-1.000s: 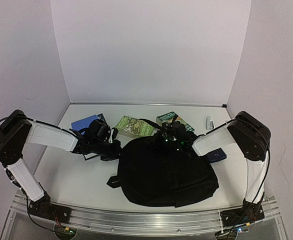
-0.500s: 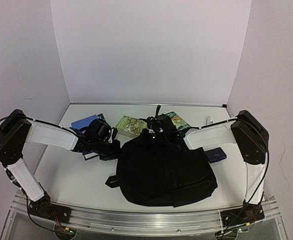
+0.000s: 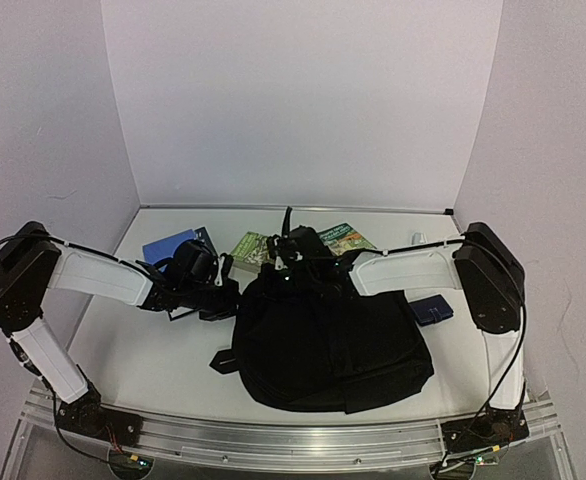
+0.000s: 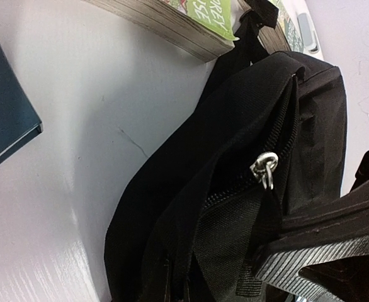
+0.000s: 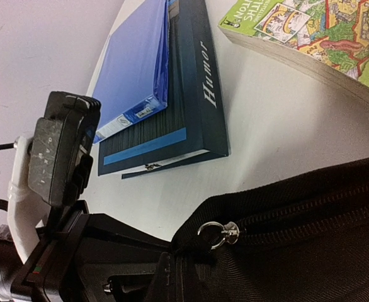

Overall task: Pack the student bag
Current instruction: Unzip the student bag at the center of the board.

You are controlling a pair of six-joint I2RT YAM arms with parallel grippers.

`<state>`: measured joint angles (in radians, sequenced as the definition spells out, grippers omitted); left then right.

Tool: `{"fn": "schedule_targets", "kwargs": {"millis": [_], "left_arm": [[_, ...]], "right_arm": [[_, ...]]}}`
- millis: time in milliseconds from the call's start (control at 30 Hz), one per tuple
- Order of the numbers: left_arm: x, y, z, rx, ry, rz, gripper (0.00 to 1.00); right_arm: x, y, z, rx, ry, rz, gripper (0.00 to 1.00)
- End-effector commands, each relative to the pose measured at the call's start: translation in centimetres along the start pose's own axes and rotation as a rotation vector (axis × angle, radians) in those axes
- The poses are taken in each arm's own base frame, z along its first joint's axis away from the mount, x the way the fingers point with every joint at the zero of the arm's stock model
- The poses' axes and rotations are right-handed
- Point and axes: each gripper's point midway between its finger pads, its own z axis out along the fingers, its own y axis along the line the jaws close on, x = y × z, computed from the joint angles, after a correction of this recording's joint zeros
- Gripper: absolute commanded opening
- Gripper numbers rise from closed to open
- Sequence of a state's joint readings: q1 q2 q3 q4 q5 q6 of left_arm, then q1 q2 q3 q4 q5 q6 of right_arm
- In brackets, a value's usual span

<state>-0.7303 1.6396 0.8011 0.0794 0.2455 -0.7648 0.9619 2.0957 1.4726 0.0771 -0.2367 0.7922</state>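
Observation:
The student bag, a large black backpack, lies flat mid-table. My left gripper is shut on the fabric at the bag's upper left edge; its dark fingers pinch the black cloth a little way from the metal zipper slider. My right gripper is at the bag's top left corner, right by the slider. Its dark fingers look closed together just under the slider's ring, on the zipper pull. The bag's inside is hidden.
A dark blue book with a blue folder on it lies at back left. Two green comic books lie behind the bag. A small dark blue pouch sits at the bag's right, and a silver object at back right.
My right gripper has slid left along the bag's top edge, from the upper right to the upper left corner near my left gripper. The left gripper has kept its hold.

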Motion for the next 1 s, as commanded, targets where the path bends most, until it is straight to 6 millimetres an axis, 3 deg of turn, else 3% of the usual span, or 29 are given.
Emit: {"fn": "schedule_targets", "kwargs": {"millis": [0,333,633,767,967], "left_arm": [[-2.3,-2.0,-1.8,0.067,-0.116,0.02,0.04],[-1.5,0.6,-5.5,-0.058,-0.17,0.022,0.32],[0.4,3.1,-9.0,-0.126,-0.205,-0.034,0.36],[0.2,3.2,-10.5,-0.123,-0.25,-0.044,0.39],[0.0,2.3,-11.4,-0.09,-0.26,-0.035,0.39]], "right_arm": [[1.3,2.5,0.4,-0.049,0.054,-0.059,0.0],[2.7,2.4,0.8,-0.023,0.056,0.016,0.0],[3.1,4.5,1.5,-0.097,0.072,0.108,0.0],[3.4,5.7,1.2,-0.151,0.08,0.169,0.03],[2.2,8.0,-0.5,-0.215,0.029,0.201,0.06]]}}
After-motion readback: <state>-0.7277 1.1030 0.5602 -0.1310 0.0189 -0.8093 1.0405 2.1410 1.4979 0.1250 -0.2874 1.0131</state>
